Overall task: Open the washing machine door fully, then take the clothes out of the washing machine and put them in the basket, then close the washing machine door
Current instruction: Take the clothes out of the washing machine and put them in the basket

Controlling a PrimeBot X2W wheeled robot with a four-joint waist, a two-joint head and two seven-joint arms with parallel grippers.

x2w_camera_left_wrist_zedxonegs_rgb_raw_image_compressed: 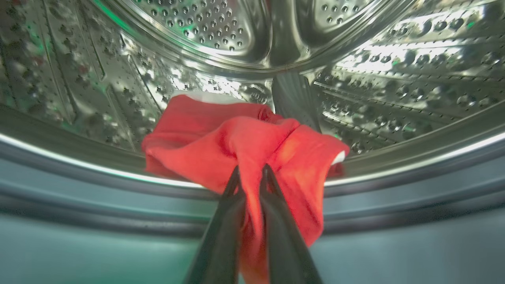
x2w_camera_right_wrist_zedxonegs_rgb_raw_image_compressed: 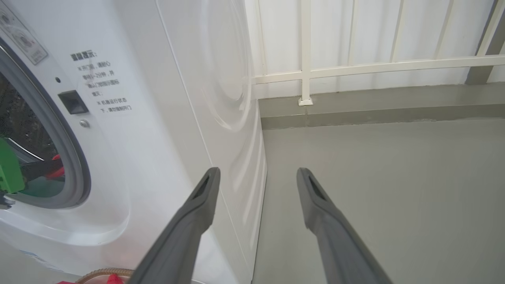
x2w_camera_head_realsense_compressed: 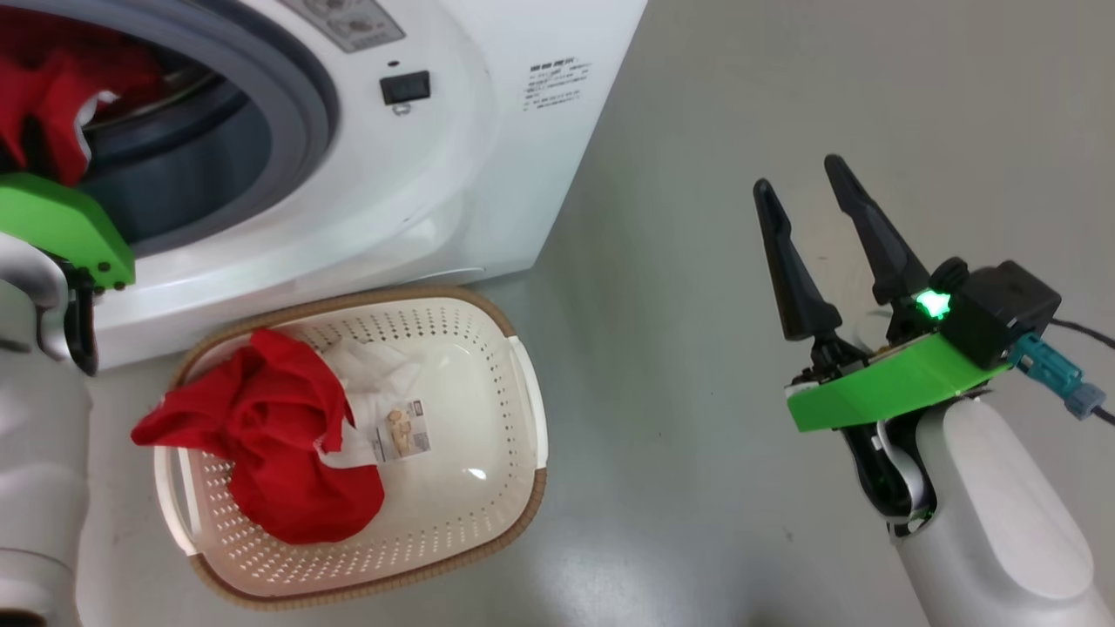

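Observation:
The white washing machine [x2w_camera_head_realsense_compressed: 488, 157] stands with its mouth uncovered; its door is out of view. My left gripper [x2w_camera_left_wrist_zedxonegs_rgb_raw_image_compressed: 249, 170] reaches into the steel drum [x2w_camera_left_wrist_zedxonegs_rgb_raw_image_compressed: 221, 35] and is shut on a red garment [x2w_camera_left_wrist_zedxonegs_rgb_raw_image_compressed: 236, 138], which hangs over the grey gasket [x2w_camera_left_wrist_zedxonegs_rgb_raw_image_compressed: 98, 193]. In the head view that red garment [x2w_camera_head_realsense_compressed: 52, 104] shows at the drum mouth above my green left wrist [x2w_camera_head_realsense_compressed: 61, 226]. Another red garment [x2w_camera_head_realsense_compressed: 279, 435] lies in the left half of the cream basket [x2w_camera_head_realsense_compressed: 514, 409] on the floor below the washer. My right gripper [x2w_camera_head_realsense_compressed: 797, 183] hovers open over the floor to the right, holding nothing.
Grey floor [x2w_camera_head_realsense_compressed: 714, 104] stretches to the right of the washer and basket. A white railing [x2w_camera_right_wrist_zedxonegs_rgb_raw_image_compressed: 355, 67] and wall run behind the washer's side panel [x2w_camera_right_wrist_zedxonegs_rgb_raw_image_compressed: 221, 98]. A paper label [x2w_camera_head_realsense_compressed: 402, 431] shows on the basket's bottom.

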